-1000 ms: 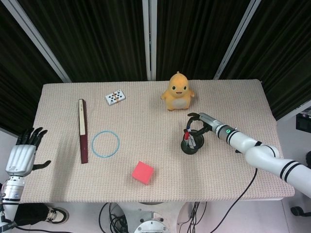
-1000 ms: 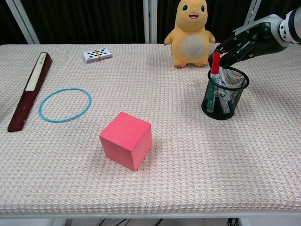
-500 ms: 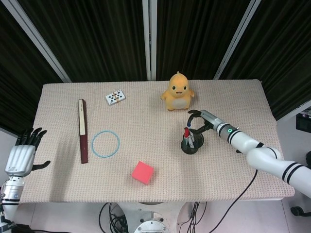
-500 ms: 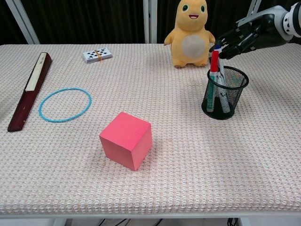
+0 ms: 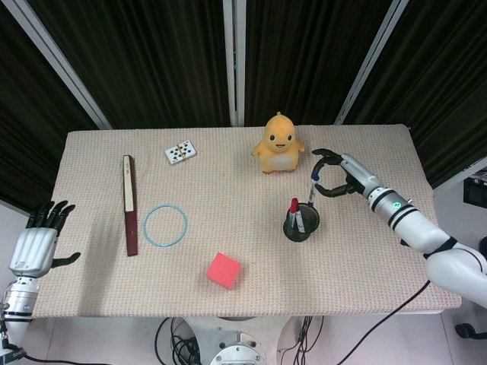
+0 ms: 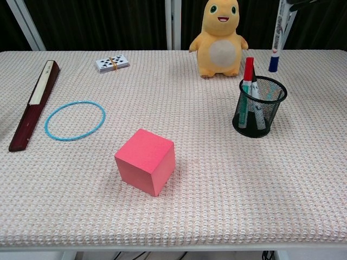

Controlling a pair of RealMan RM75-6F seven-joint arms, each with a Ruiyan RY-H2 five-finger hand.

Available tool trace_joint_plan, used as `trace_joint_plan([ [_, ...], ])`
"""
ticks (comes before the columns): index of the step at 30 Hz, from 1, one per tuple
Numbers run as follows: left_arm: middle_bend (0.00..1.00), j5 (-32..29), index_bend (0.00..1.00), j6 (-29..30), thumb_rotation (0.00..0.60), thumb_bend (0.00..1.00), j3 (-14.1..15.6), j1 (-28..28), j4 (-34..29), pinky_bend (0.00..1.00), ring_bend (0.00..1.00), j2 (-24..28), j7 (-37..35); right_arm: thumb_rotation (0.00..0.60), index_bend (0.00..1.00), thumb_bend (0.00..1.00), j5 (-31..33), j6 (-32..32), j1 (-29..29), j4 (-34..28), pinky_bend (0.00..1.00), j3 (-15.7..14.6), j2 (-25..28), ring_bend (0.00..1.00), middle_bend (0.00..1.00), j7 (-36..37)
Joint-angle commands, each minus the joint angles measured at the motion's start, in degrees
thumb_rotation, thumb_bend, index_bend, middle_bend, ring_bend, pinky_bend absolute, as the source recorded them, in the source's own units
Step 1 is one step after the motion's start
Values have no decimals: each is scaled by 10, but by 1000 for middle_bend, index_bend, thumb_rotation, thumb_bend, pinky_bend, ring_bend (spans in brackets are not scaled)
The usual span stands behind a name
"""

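Observation:
My right hand [image 5: 335,174] hovers above the table, right of the yellow plush toy [image 5: 278,143], and pinches a white marker with a blue tip [image 6: 277,33]. That marker [image 5: 313,188] hangs upright above and behind the black mesh pen cup [image 5: 301,223]. A red-capped marker [image 6: 248,73] and another pen still stand in the pen cup [image 6: 258,106]. My left hand [image 5: 34,245] hangs off the table's left edge, fingers spread, holding nothing.
A pink cube [image 6: 145,161] sits at the front middle. To the left lie a blue ring [image 6: 75,119] and a dark red folded fan [image 6: 34,103]. A banded deck of cards [image 6: 112,63] lies at the back, left of the plush toy [image 6: 219,38].
My right hand has risen up and back from the pen cup, drawing the blue-tipped marker out of it. The left hand has not moved.

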Motion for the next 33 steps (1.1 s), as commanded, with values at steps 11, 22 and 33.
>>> trace_joint_plan([
  [11, 63, -3, 128, -8, 600, 62, 2, -1, 8, 42, 0, -3, -8, 600, 704, 364, 41, 116, 34, 89, 0, -157, -36, 0, 98, -133],
  [22, 63, -13, 128, -9, 600, 62, 0, 3, 5, 41, 0, 2, -6, 600, 504, 347, 131, 140, 110, 151, 0, -230, -114, 0, 60, -207],
  [33, 63, -13, 129, -8, 600, 61, 0, 4, 8, 41, 0, 2, -11, 600, 0, 134, 36, 218, 74, 89, 0, -203, -103, 0, 0, -163],
])
